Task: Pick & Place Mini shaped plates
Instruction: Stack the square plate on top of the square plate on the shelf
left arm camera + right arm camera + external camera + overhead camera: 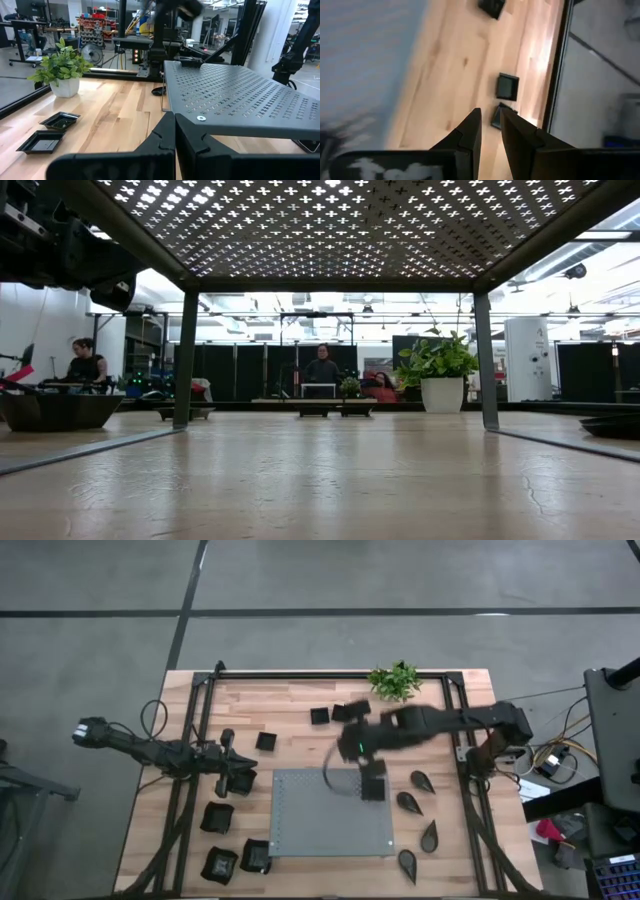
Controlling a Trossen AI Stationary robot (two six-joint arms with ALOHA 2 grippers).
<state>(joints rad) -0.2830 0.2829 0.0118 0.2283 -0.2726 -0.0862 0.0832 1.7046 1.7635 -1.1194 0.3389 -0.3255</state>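
Black mini shaped plates lie flat on the wooden table: small squares (319,716) (266,740) at the far side, larger squarish ones (217,817) at the near left, teardrops (408,802) at the right. One plate (372,780) lies on the raised grey perforated platform (320,830), also seen as a plate (190,61) in the left wrist view. My right gripper (346,736) hangs high over the platform's far edge, slanting down, open by a narrow gap (490,117), with nothing between its fingers. My left gripper (243,778) rests shut and level at the platform's left side.
A potted green plant (395,680) stands at the far edge. Black frame rails (195,740) run along the table's left, right and far sides. The platform stands on legs (185,360), with free room under it. People sit in the room beyond the table.
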